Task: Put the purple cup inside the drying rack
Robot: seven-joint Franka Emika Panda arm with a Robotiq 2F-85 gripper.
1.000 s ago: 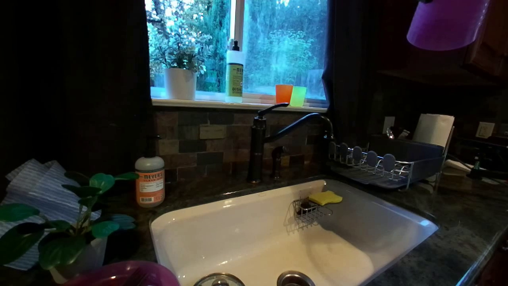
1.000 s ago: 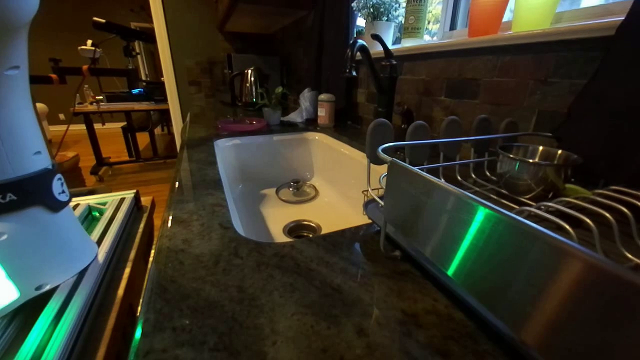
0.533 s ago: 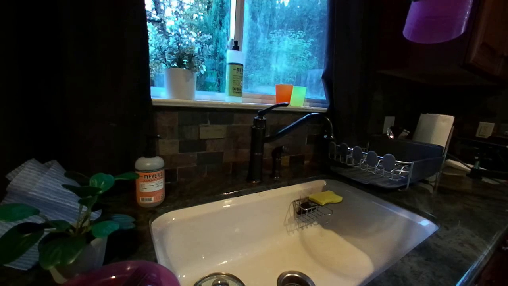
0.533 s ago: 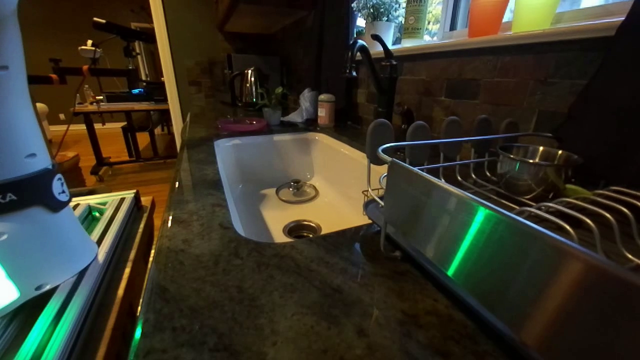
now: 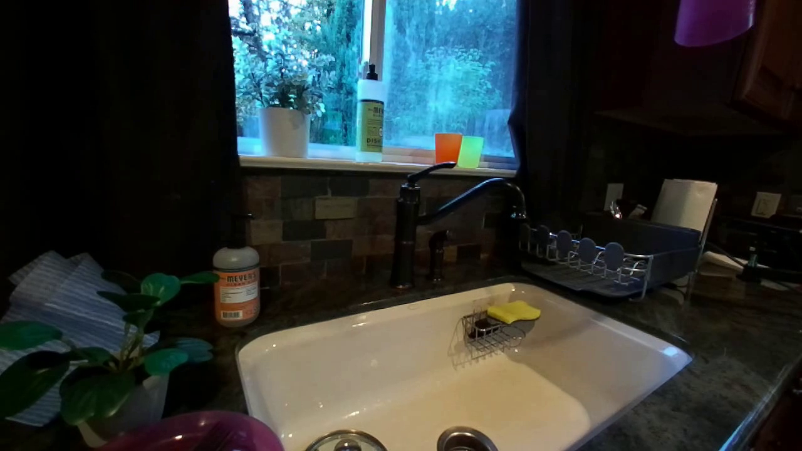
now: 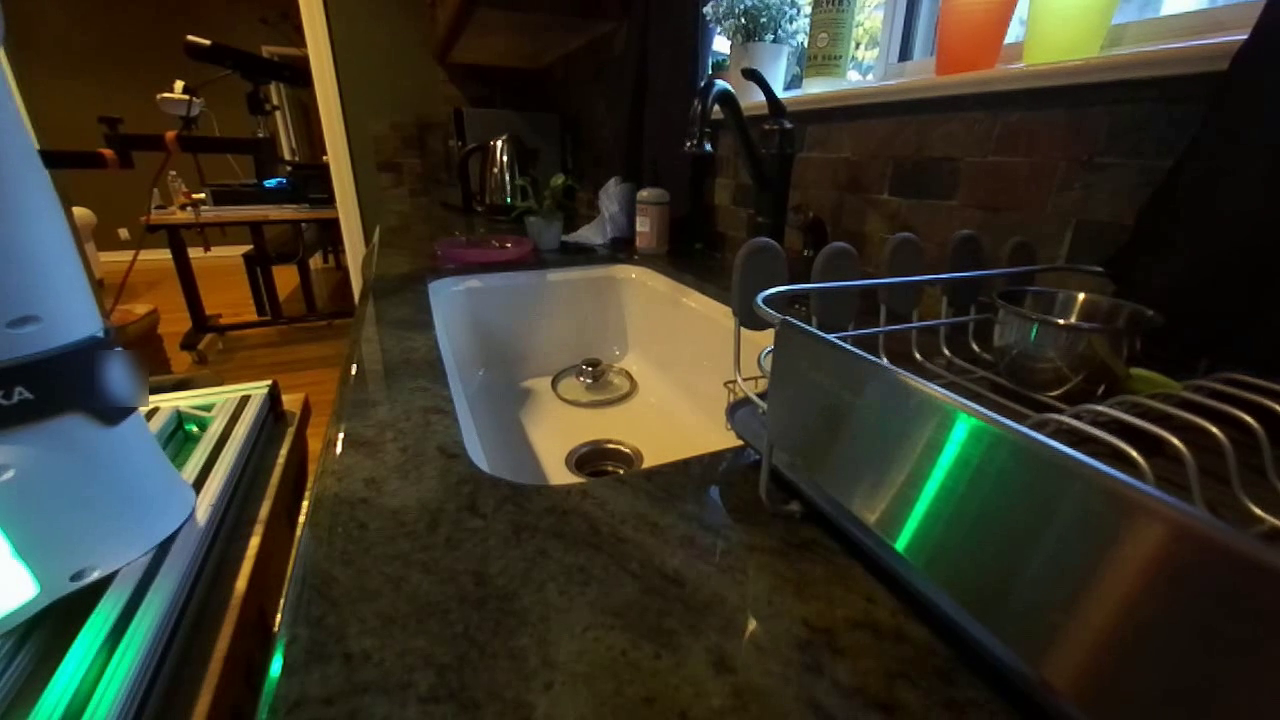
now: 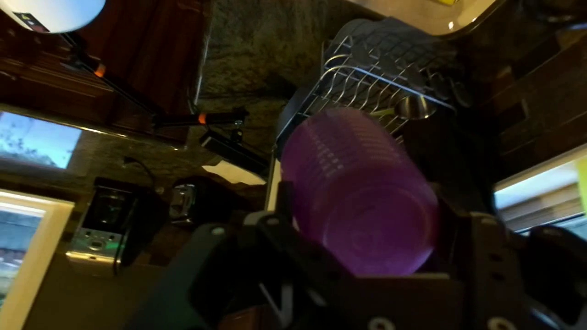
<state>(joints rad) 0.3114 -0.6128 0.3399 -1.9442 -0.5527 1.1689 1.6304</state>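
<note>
Purple round plastic cup (image 7: 360, 188) hung in mid-air, pinched across its sides between the fingers of the black two-fingered tool (image 7: 366, 204). From where I stood, the coming move seemed to turn on how it lined up with the low rectangular grey drying rack (image 6: 1000, 520) of metal wire. In the wrist view the cup's long axis slanted from lower right to upper left, and its far end covered part of the rack at upper centre. In an exterior view the cup (image 5: 714, 24) showed at upper right, cut by the top edge, higher in the frame than the rack at middle right; whether directly over it, I couldn't tell.

In an exterior view the orange-labelled plastic pump bottle (image 5: 236, 294) at lower left read MEYER'S, and the tall yellow-labelled bottle (image 5: 370, 128) at upper centre, DISH. In an exterior view the white robot arm (image 6: 100, 480) at left carried a dark band (image 6: 60, 385) ending in KA.
</note>
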